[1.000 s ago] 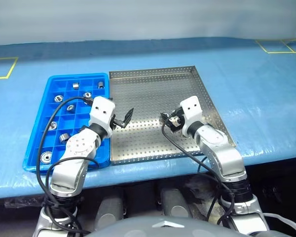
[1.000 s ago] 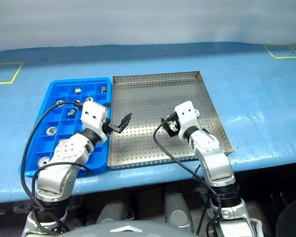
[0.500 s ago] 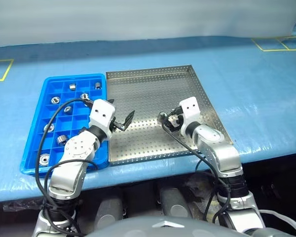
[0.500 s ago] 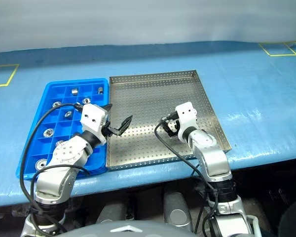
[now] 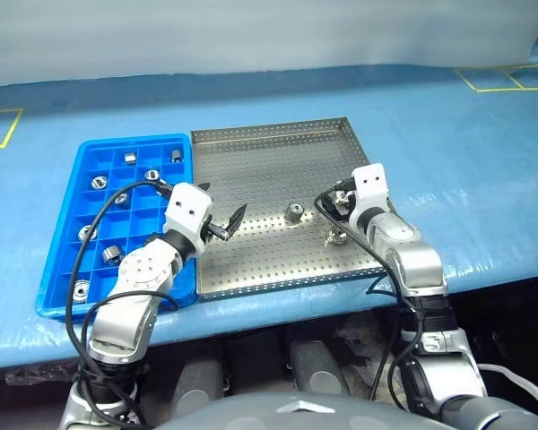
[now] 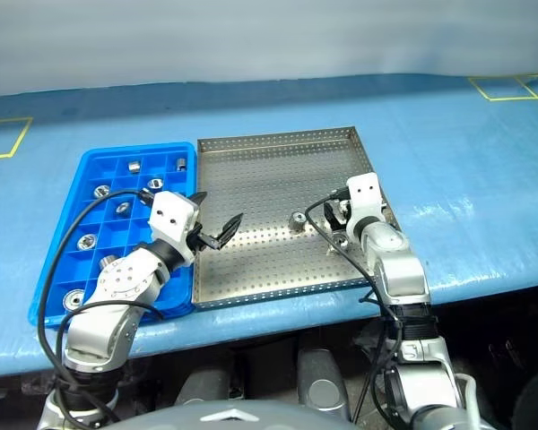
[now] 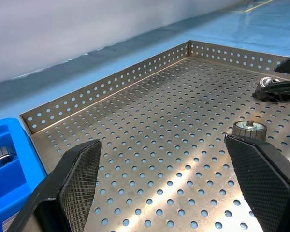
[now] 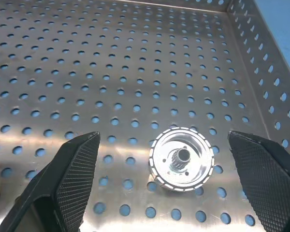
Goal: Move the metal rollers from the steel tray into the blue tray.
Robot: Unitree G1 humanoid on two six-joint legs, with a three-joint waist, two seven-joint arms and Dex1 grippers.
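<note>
Blue table cover (image 5: 484, 170) supports the steel tray (image 5: 269, 143) and blue tray (image 5: 58, 278). Both my left gripper (image 5: 221, 215) and right gripper (image 8: 179, 188) are spread, empty. Three metal rollers (image 5: 294, 212) remain in the steel tray; several occupy blue compartments.

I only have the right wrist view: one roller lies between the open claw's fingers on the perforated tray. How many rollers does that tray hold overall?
Observer: Three. That roller by the right claw, plus a second roller nearer the middle of the steel tray, and a third.
Operator: And the other claw?
Observer: The left claw is open and empty, over the steel tray's side next to the blue tray.
</note>
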